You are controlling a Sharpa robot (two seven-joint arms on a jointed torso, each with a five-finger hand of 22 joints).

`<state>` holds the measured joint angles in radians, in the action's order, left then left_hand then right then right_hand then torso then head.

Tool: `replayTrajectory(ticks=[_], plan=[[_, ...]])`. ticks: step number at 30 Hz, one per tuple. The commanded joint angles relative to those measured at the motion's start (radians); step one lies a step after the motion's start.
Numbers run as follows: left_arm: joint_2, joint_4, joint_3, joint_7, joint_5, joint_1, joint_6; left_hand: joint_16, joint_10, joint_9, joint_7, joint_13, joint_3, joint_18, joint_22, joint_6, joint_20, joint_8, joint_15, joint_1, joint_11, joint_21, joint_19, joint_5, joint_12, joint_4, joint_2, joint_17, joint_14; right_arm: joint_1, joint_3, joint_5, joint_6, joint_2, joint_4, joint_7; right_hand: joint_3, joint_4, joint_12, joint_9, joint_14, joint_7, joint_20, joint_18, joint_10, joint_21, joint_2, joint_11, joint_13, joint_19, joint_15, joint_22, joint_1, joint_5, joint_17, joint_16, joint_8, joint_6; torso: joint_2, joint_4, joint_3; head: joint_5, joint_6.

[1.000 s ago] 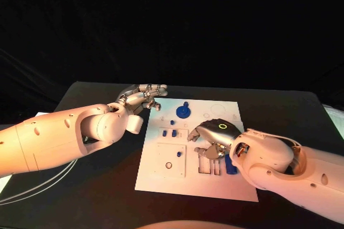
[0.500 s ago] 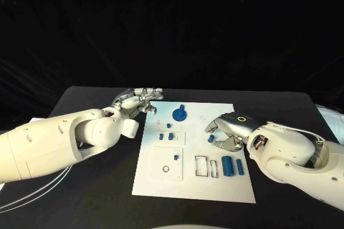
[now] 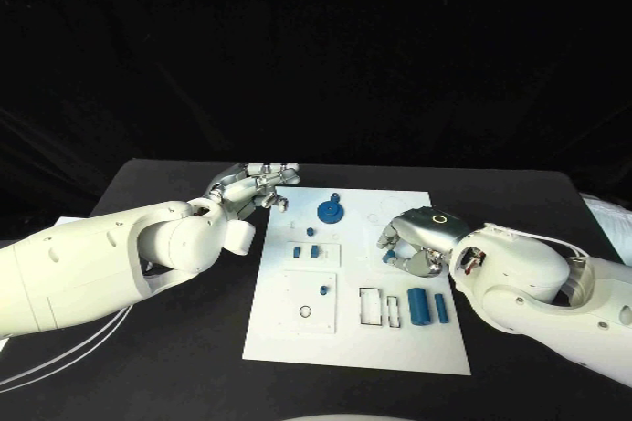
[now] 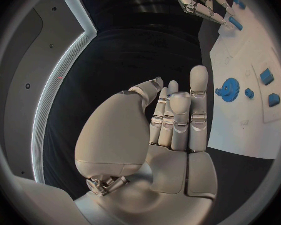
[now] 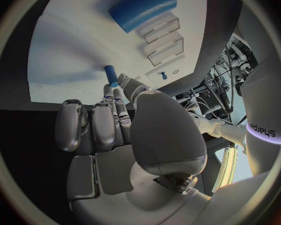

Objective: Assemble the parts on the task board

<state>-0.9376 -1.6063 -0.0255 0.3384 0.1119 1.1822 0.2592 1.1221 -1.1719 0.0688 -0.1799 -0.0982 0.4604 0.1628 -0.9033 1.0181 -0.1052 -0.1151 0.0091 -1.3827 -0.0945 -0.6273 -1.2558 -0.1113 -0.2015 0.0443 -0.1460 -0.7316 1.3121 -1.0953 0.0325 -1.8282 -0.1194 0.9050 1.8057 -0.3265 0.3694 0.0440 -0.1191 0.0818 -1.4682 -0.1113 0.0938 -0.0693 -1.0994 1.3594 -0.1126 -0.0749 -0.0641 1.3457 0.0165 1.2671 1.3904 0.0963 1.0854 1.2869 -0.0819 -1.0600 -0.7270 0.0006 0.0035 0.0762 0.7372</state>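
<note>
Black table [image 3: 172,348] (dark backdrop), white task board [image 3: 330,339].

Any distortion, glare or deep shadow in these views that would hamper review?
Head view: backdrop black, task board evenly lit, no glare. Left wrist view: fisheye bends the board's edge, left robot hand sharp. Right wrist view: the right robot hand casts a soft shadow on the board near a small blue peg.

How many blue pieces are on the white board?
8: gear, dot beside it, two blocks mid-board, one peg nearer, one piece pinched by the right hand, two cylinders. The hand may hide more.
</note>
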Motion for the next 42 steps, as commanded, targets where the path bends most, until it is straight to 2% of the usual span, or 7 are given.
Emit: replayTrajectory(ticks=[1,10,26,30,33,37,42], plan=[[0.001,-0.002,0.001,0.003,0.003,0.000,-0.020,-0.001,0.006,-0.001,0.002,-0.001,-0.005,0.011,0.001,-0.008,-0.003,0.000,0.001,0.001,-0.002,0.003,0.003,-0.002,-0.003,-0.002,0.004,0.001,-0.008,0.001,0.000,-0.016,0.037,-0.004,-0.005,-0.004,0.014,0.001,-0.007,0.004,-0.029,-0.001,0.001,-0.005,-0.029,0.009,0.017,0.005,-0.001,0.010,-0.003,0.006,0.003,-0.010,0.004,0.006,-0.009,-0.024,0.000,-0.0008,0.0001,-0.001,0.002],[0.001,-0.002,0.001,0.002,0.003,0.000,-0.021,-0.001,0.006,-0.001,0.002,-0.001,-0.005,0.011,0.001,-0.008,-0.003,0.000,0.001,0.001,-0.002,0.003,0.003,-0.002,-0.003,-0.002,0.004,0.001,-0.008,0.001,-0.001,-0.028,0.054,-0.014,-0.024,-0.009,0.028,0.002,-0.005,0.007,-0.029,0.000,0.000,-0.005,-0.051,0.012,0.018,0.010,0.000,0.013,0.001,0.011,0.009,-0.016,0.006,0.008,-0.013,-0.045,0.000,0.0003,0.0006,-0.003,0.003],[0.001,-0.002,0.000,-0.005,0.003,0.000,-0.023,-0.001,0.008,-0.001,0.002,-0.001,-0.007,0.012,0.004,-0.008,-0.004,-0.001,0.001,0.001,-0.002,0.006,0.004,-0.002,-0.006,-0.003,0.005,0.003,-0.009,0.005,-0.003,-0.035,0.072,-0.028,-0.051,-0.009,0.035,0.003,0.014,0.003,-0.027,-0.002,-0.009,-0.006,-0.045,0.011,0.002,0.009,0.002,0.012,0.012,0.009,0.009,-0.020,0.002,0.006,0.000,-0.039,0.000,-0.0010,0.0003,-0.002,0.006],[0.001,-0.002,0.000,-0.005,0.003,0.000,-0.023,-0.001,0.008,-0.001,0.002,-0.001,-0.007,0.012,0.004,-0.008,-0.004,-0.001,0.001,0.001,-0.002,0.006,0.004,-0.002,-0.006,-0.003,0.005,0.003,-0.009,0.006,-0.003,-0.035,0.076,-0.029,-0.054,-0.010,0.036,0.006,0.025,0.000,-0.026,-0.004,-0.009,-0.005,-0.035,0.009,-0.009,0.006,0.003,0.010,0.009,0.007,0.004,-0.020,-0.002,0.004,0.010,-0.030,0.001,-0.0002,0.0002,-0.001,0.008],[0.001,-0.001,0.000,-0.006,0.003,0.000,-0.023,-0.002,0.010,-0.001,0.001,-0.001,-0.009,0.012,0.005,-0.010,-0.004,-0.001,0.002,0.003,-0.003,0.008,0.004,-0.002,-0.007,-0.002,0.005,0.004,-0.010,0.006,-0.003,-0.035,0.076,-0.030,-0.055,-0.009,0.037,0.009,0.033,-0.003,-0.026,-0.003,-0.004,-0.005,-0.029,0.008,-0.015,0.001,0.003,0.009,-0.003,0.007,0.001,-0.020,-0.003,0.004,0.016,-0.023,0.001,-0.0008,0.0000,-0.001,0.008],[0.001,-0.001,0.000,-0.006,0.003,0.000,-0.023,-0.002,0.010,-0.001,0.001,-0.001,-0.009,0.012,0.005,-0.010,-0.004,-0.001,0.002,0.003,-0.003,0.008,0.004,-0.002,-0.007,-0.002,0.005,0.004,-0.010,0.006,-0.004,-0.034,0.075,-0.031,-0.056,-0.008,0.038,0.010,0.035,-0.003,-0.026,-0.002,-0.001,-0.005,-0.027,0.008,-0.015,-0.002,0.003,0.009,-0.006,0.006,0.001,-0.020,-0.003,0.004,0.017,-0.022,0.000,-0.0007,0.0001,-0.001,0.009],[0.001,-0.001,0.000,-0.006,0.003,0.000,-0.023,-0.002,0.010,-0.001,0.001,-0.001,-0.009,0.012,0.005,-0.010,-0.004,-0.001,0.002,0.003,-0.003,0.008,0.004,-0.002,-0.007,-0.002,0.005,0.004,-0.010,0.007,-0.004,-0.033,0.065,-0.032,-0.056,-0.004,0.049,0.012,0.032,-0.002,-0.026,-0.004,0.006,-0.004,-0.045,0.009,-0.006,-0.003,0.000,0.011,-0.012,0.009,0.007,-0.019,0.001,0.007,0.013,-0.033,0.000,-0.0007,0.0001,-0.001,0.009]])
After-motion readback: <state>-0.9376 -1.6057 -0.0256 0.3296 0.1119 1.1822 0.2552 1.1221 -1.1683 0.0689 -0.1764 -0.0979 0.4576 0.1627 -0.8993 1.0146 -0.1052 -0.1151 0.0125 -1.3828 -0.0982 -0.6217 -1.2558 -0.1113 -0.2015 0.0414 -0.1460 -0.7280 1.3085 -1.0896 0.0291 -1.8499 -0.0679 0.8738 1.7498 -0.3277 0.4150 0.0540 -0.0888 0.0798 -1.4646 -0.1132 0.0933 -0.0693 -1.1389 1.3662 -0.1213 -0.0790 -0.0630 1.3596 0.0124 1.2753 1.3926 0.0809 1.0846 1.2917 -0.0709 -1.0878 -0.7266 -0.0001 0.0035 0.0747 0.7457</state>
